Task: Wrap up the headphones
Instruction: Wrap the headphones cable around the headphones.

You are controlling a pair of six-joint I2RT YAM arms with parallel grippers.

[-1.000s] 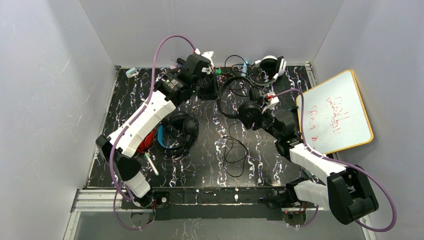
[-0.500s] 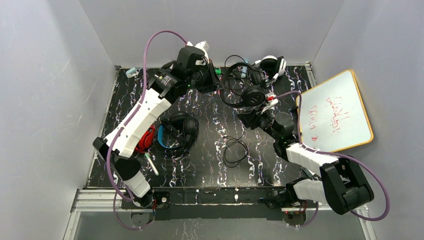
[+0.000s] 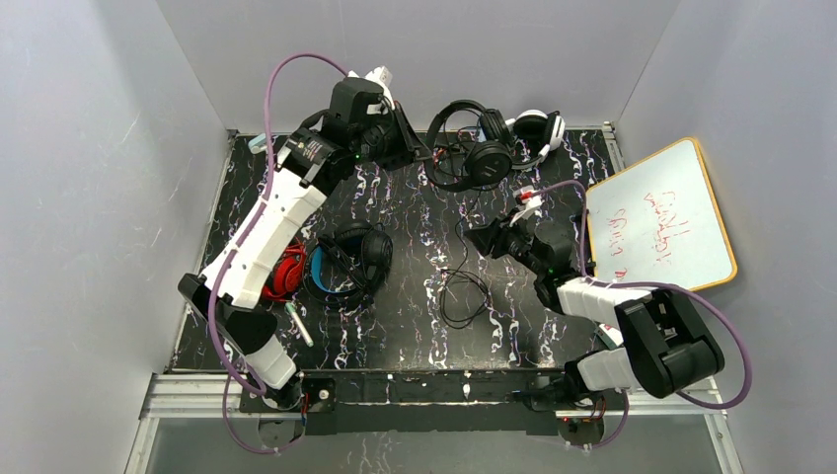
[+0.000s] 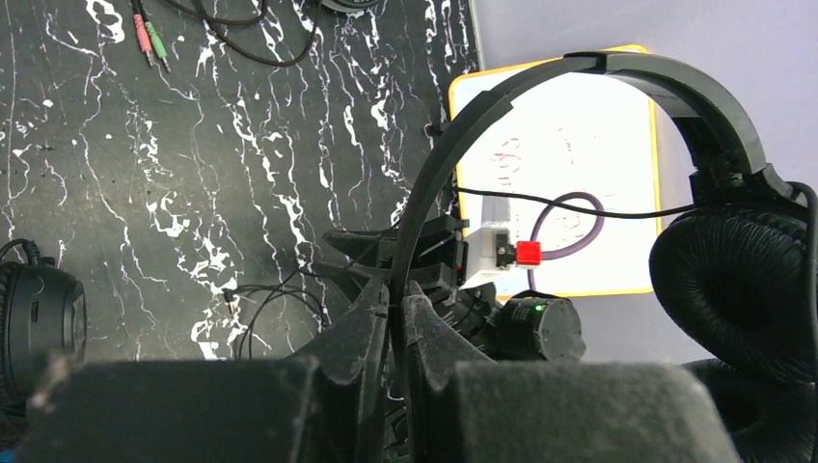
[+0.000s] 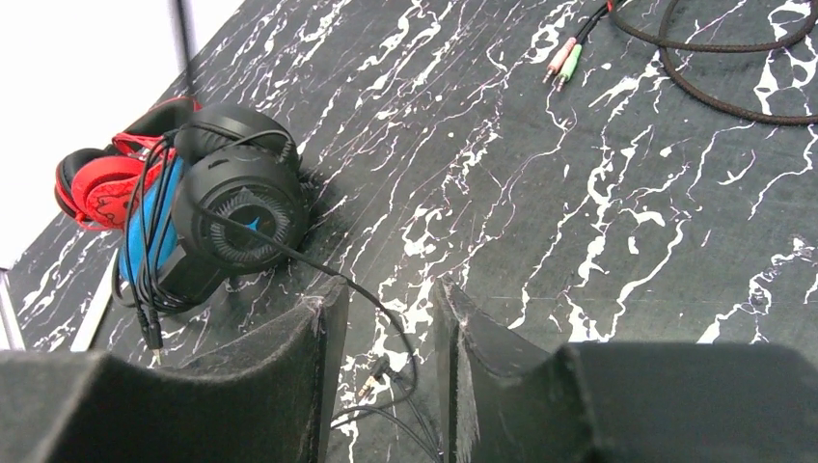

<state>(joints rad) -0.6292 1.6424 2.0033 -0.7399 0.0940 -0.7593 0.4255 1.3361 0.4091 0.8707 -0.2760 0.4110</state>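
Note:
My left gripper [image 3: 410, 148] [image 4: 397, 294] is shut on the headband of the all-black headphones [image 3: 474, 158] [image 4: 598, 68], held up over the back of the table with the ear cups [image 4: 733, 289] hanging to the right. Its thin cable [image 3: 462, 296] lies in a loose coil mid-table. My right gripper [image 3: 474, 237] [image 5: 388, 289] hovers open low over that cable, whose jack plug [image 5: 371, 371] lies on the table between the fingers. At the left lie a black pair with a blue headband [image 3: 347, 259] [image 5: 231, 203] and a red pair [image 3: 288, 272] [image 5: 96, 178].
A white-and-black headset [image 3: 538, 126] lies at the back right. A whiteboard [image 3: 661, 222] [image 4: 579, 145] leans at the right edge. A braided cable with pink and green plugs [image 5: 564, 58] [image 4: 149, 39] lies at the back. A white pen [image 3: 299, 324] sits front left.
My left gripper has raised the black headphones toward the back. My right gripper has come off the ear cup and dropped toward the coiled cable.

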